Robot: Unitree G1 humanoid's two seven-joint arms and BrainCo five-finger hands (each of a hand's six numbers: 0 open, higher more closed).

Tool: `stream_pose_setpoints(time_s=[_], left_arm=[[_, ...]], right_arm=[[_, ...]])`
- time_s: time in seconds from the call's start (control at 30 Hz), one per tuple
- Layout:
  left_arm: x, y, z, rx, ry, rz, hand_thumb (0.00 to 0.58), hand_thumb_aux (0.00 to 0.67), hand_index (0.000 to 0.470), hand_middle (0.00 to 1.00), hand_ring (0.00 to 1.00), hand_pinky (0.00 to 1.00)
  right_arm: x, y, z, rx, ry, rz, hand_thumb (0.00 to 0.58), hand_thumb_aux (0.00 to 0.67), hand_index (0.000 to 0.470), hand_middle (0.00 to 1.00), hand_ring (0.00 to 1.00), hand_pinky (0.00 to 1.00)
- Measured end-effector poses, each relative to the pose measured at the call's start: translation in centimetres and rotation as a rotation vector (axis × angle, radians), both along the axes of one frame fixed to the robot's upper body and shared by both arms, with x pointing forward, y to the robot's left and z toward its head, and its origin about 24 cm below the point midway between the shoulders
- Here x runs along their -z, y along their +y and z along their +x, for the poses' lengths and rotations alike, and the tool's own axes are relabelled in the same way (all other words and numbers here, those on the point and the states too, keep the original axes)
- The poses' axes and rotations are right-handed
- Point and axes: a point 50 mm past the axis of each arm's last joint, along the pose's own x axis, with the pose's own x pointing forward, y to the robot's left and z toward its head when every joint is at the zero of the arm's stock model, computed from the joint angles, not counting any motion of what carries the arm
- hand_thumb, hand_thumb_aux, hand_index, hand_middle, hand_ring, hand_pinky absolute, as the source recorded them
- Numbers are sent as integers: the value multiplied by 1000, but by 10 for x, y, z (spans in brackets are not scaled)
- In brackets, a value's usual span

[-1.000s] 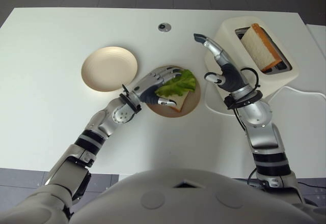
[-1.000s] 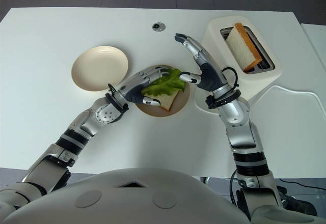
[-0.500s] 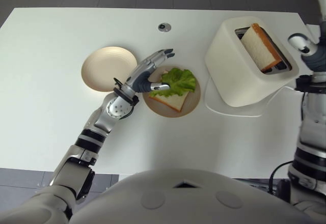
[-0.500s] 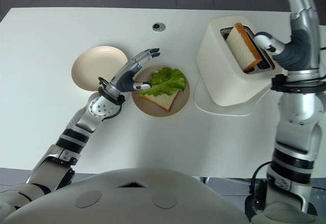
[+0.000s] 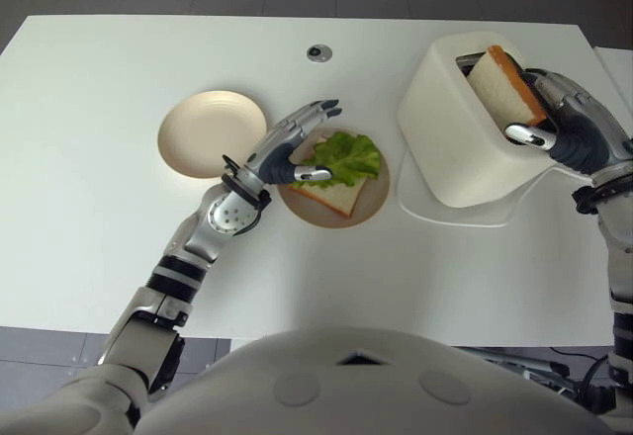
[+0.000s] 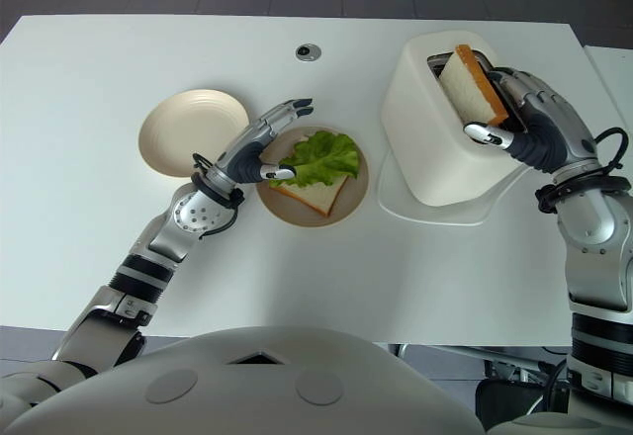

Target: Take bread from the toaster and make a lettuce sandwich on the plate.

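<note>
A brown plate [image 5: 373, 205] in the table's middle carries a bread slice [image 5: 339, 197] with a lettuce leaf [image 5: 348, 155] lying on top. Over the plate's left rim my left hand [image 5: 287, 148] hovers open, its fingertips close to the lettuce and nothing held. At the right stands the cream toaster [image 5: 455, 133] with a second bread slice [image 5: 502, 89] sticking up from its slot. My right hand [image 5: 562, 121] is at the slot's right end, open, thumb in front of the slice and fingers behind it. I cannot tell whether they touch the bread.
An empty cream plate [image 5: 212, 133] lies left of the brown one. A small round metal fitting [image 5: 318, 53] sits in the table near its far edge. The toaster's white cable [image 5: 465, 220] loops along the table in front of it. The table's right edge is just beyond the toaster.
My left hand rose from over the lettuce and drew back, open, to the plate's left rim. My right hand swung from beside the plate out to the right, then came in onto the toaster's slice.
</note>
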Motion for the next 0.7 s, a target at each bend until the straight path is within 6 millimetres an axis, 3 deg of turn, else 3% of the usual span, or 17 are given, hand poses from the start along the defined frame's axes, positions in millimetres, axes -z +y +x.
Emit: stream_pose_setpoints(time_s=[0.07,0.13,0.2,0.23,0.27,0.33,0.7], left_arm=[[0,0,0,0,0,0,0,0,0,0,0,0],[0,0,0,0,0,-2,0,0,0,0,0,0],[0,-1,0,-1,1,-3,0,0,0,0,0,0],[0,-1,0,-1,2,-5,0,0,0,0,0,0],[1,-2,0,-1,3,-8,0,0,0,0,0,0],[1,-1,0,-3,5,-7,0,0,0,0,0,0],[4,0,1,-17,11,-10,0,0,0,0,0,0]], right_arm=[[-1,1,1,-7,-7,1,517,449,315,0,0,0],[-8,8,2,-44,-45,-8,580,670,470,0,0,0],[-9,9,3,-43,-56,-6,580,670,470,0,0,0],[-10,9,3,-36,-60,-3,580,670,470,149,149,149],[-10,8,4,-32,-66,-1,580,670,470,800,800,800],[-12,8,6,-24,-83,9,580,670,470,1000,1000,1000],[-52,-1,15,61,-387,230,580,670,470,1000,1000,1000]])
